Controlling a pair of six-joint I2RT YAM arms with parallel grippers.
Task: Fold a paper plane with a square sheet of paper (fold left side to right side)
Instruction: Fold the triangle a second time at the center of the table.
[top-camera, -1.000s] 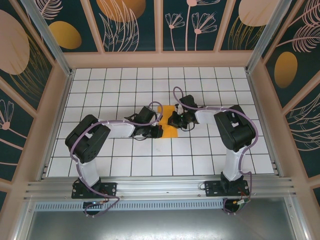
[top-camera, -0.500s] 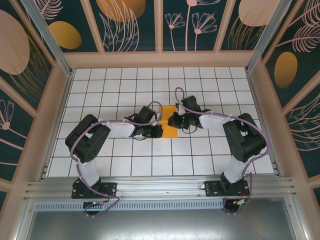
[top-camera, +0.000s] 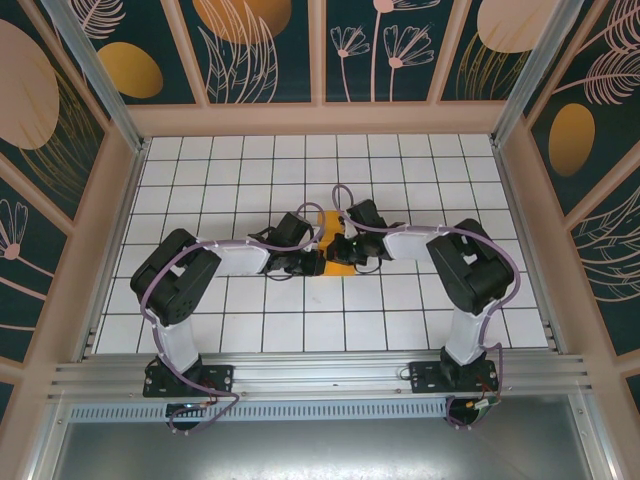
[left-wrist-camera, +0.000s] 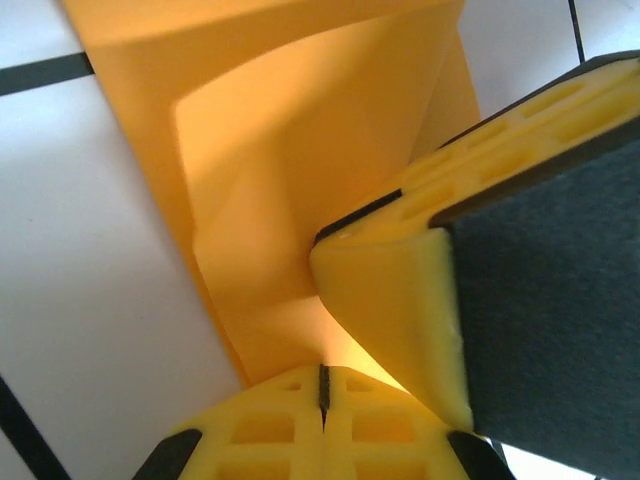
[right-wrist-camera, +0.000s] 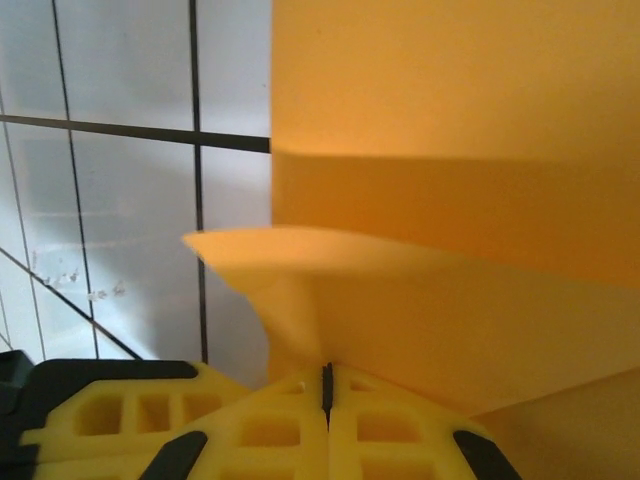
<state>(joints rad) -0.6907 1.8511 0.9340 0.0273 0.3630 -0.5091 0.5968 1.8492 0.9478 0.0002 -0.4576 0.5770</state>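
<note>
Left gripper (left-wrist-camera: 322, 380) and right gripper (right-wrist-camera: 326, 385) pressed together on the square sheet of paper (left-wrist-camera: 270, 180): flatten the crease slowly, edges aligned, no dragging.

Bright, even light falls from above on the white gridded tile table (top-camera: 400, 300), shadows soft; up close the thin orange-yellow folded paper (left-wrist-camera: 280, 180) looks blurred, glowing warm, darker under its flaps

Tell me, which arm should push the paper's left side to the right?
Probably left: the left gripper, shut, rests at the left edge of the folded orange-yellow paper sheet; the right gripper sits over its middle.
</note>
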